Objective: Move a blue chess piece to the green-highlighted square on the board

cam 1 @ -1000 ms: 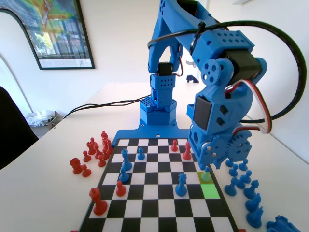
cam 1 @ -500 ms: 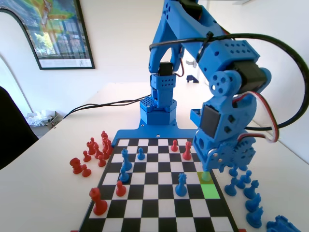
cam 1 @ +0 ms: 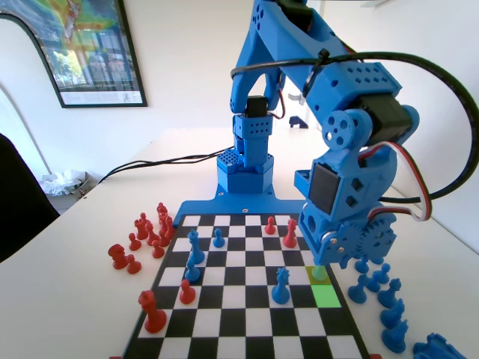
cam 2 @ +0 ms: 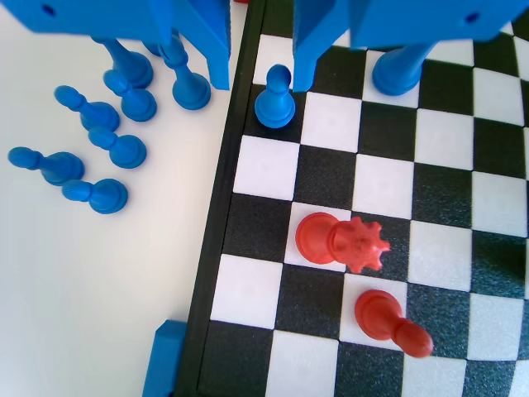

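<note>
Nothing moved: jaws mostly shut astride the blue chess piece (cam 2: 274,98).

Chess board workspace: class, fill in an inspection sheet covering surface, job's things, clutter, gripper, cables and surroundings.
Surface: white table under the board.
Job's things: blue chess piece on the yellow-olive square; green-highlighted square vacant.
Clutter: red pieces off-board at the fixed view's left, spare blue pieces at its right.
Gripper: gripper mostly shut, jaws either side of the pawn.
Cables: black cables on the table.
Surroundings: framed poster, white wall.
</note>
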Action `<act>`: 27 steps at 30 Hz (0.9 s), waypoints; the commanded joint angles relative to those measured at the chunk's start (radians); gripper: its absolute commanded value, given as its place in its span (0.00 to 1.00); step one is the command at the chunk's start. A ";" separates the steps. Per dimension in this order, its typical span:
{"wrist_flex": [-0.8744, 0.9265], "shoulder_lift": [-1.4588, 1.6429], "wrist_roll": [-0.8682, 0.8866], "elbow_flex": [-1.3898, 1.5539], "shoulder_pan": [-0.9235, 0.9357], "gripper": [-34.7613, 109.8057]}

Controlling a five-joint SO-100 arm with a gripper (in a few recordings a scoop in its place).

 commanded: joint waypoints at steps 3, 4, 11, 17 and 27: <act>-0.005 0.035 -0.017 0.014 -0.015 0.31; -0.006 0.035 -0.017 0.017 -0.017 0.31; -0.014 0.048 -0.018 0.029 -0.017 0.31; -0.020 0.048 -0.029 0.040 -0.009 0.30; -0.028 0.048 -0.043 0.037 -0.005 0.27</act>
